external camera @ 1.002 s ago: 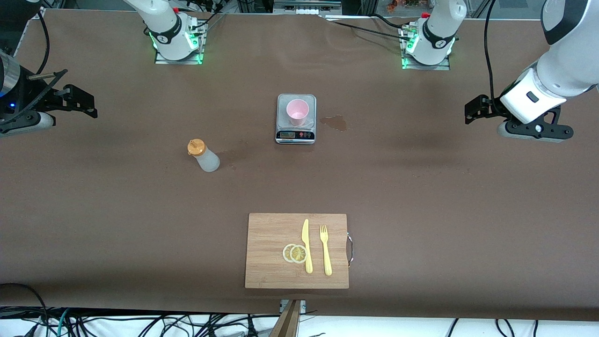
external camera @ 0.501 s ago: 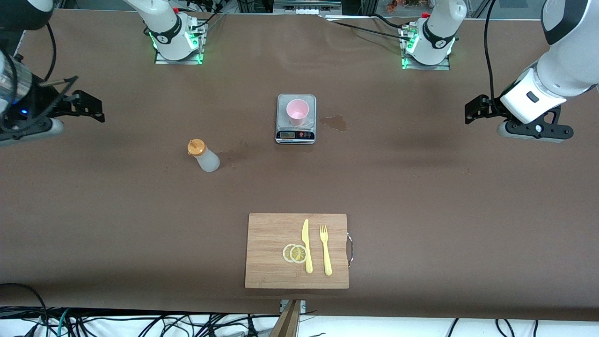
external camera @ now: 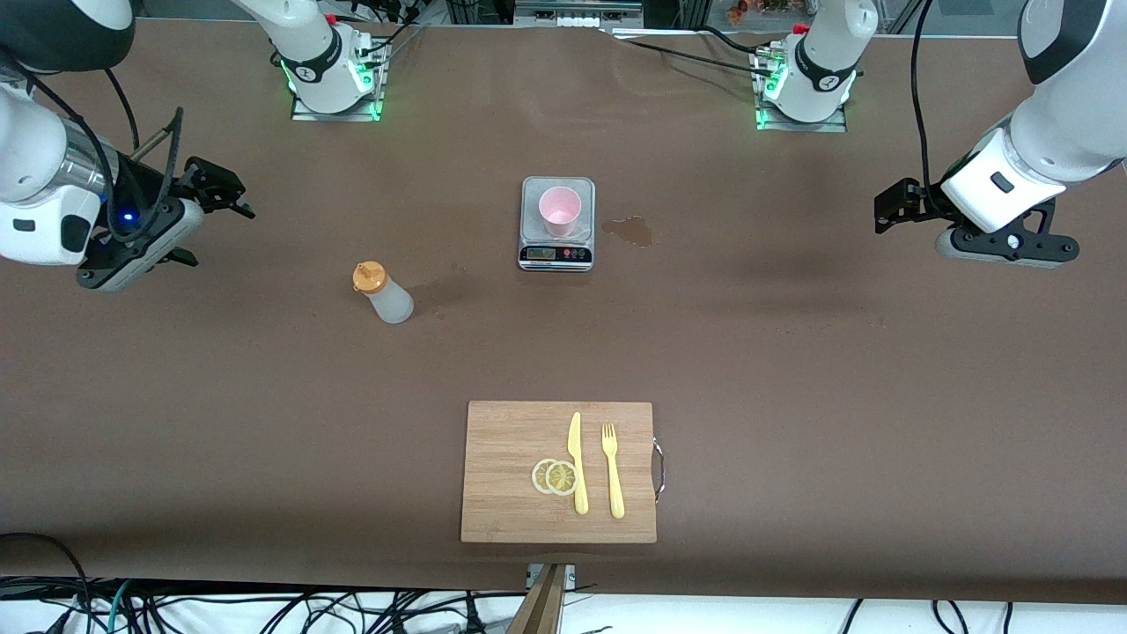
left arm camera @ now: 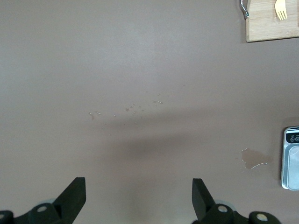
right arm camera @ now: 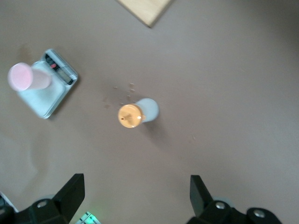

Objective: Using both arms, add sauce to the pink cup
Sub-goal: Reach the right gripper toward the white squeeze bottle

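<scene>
While both grippers hang open and empty, the sauce (external camera: 384,293) stands upright nearest the right gripper (external camera: 231,190)
Left gripper (external camera: 889,210) waits well apart from the pink cup (external camera: 559,210)

Desk (external camera: 792,370): wide bare brown surface around every item. Sauce bottle (external camera: 382,293) stands upright and alone toward the right arm's end, open room on all sides; nearest neighbour the grey scale (external camera: 557,238), well apart. Pink cup (external camera: 559,210) sits on the scale, nothing above its mouth. Wet stain (external camera: 630,231) lies flat just beside the scale, no hindrance. Cutting board (external camera: 558,471) with knife (external camera: 577,462), fork (external camera: 612,469) and lemon slices (external camera: 555,476) lies nearer the front camera, well apart from bottle and scale. Right gripper (external camera: 220,187) and left gripper (external camera: 891,207), fingers spread, hang over bare desk at either end.
</scene>
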You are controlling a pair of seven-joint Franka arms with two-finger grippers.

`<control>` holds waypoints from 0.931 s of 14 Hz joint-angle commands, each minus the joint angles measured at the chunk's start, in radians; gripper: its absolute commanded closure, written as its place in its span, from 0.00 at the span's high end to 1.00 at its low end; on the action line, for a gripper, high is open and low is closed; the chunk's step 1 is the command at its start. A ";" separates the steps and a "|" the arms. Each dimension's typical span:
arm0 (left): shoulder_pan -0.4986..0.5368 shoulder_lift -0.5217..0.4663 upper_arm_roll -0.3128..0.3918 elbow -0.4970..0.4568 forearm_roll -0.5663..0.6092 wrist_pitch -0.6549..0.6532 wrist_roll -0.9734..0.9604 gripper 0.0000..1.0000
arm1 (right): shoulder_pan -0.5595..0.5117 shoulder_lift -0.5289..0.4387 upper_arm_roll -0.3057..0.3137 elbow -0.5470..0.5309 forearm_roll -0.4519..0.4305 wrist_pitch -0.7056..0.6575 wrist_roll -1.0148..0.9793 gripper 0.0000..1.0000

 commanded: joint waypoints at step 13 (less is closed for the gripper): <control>-0.002 -0.005 0.005 0.003 -0.004 0.007 0.020 1.00 | -0.277 0.324 -0.002 -0.271 0.695 0.095 -1.546 1.00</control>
